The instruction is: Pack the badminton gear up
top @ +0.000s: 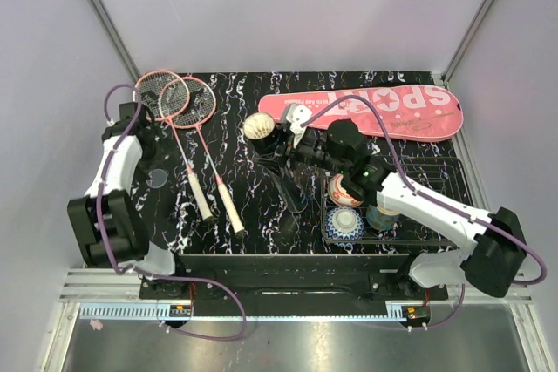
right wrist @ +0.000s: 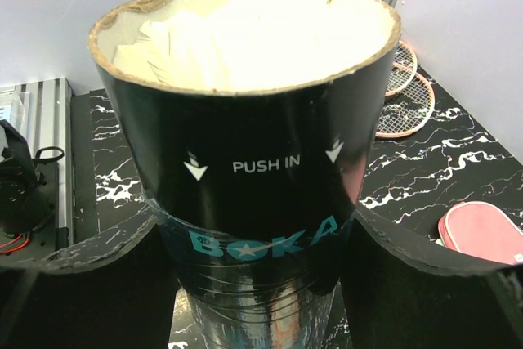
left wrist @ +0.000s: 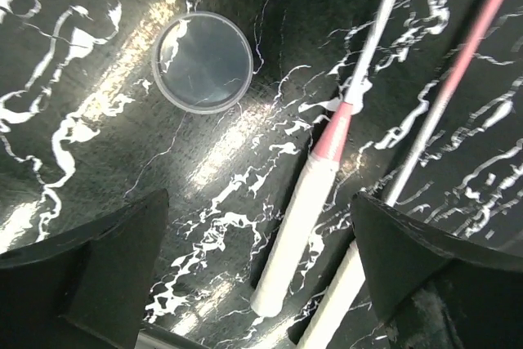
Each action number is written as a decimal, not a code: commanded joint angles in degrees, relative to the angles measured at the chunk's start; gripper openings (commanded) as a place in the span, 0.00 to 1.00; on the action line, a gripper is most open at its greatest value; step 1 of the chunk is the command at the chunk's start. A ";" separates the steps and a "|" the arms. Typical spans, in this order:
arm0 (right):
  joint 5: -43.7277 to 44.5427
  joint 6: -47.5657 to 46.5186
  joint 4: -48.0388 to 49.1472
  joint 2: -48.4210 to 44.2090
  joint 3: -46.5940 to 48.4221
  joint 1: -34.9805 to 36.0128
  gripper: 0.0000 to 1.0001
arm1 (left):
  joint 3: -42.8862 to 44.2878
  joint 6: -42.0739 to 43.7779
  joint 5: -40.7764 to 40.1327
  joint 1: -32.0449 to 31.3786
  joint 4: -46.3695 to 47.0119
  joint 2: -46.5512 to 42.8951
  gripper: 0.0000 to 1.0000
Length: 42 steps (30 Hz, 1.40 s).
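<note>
Two pink-framed rackets (top: 179, 102) lie at the left, their white handles (top: 216, 199) pointing toward me. My left gripper (top: 146, 138) is open and empty above the table. In its wrist view, one handle (left wrist: 301, 230) lies between its fingers (left wrist: 106, 271) and the second handle (left wrist: 341, 302) lies by the right finger. My right gripper (top: 295, 144) is shut on the long black tube (top: 272, 141), held tilted with its open end up-left. White feather shuttlecocks (right wrist: 237, 38) fill the tube's mouth (right wrist: 245, 145). The pink "SPORT" cover (top: 366, 111) lies along the back.
A clear round lid (top: 158, 178) lies left of the handles and shows in the left wrist view (left wrist: 202, 61). A black wire basket (top: 397, 234) at the right front holds patterned bowls (top: 344, 224) and a cup (top: 382, 215), under my right arm.
</note>
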 commanded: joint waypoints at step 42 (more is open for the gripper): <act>5.06 4.86 3.54 -3.79 -0.87 0.20 0.33 | 2.48 -6.96 4.39 3.48 9.97 23.53 0.00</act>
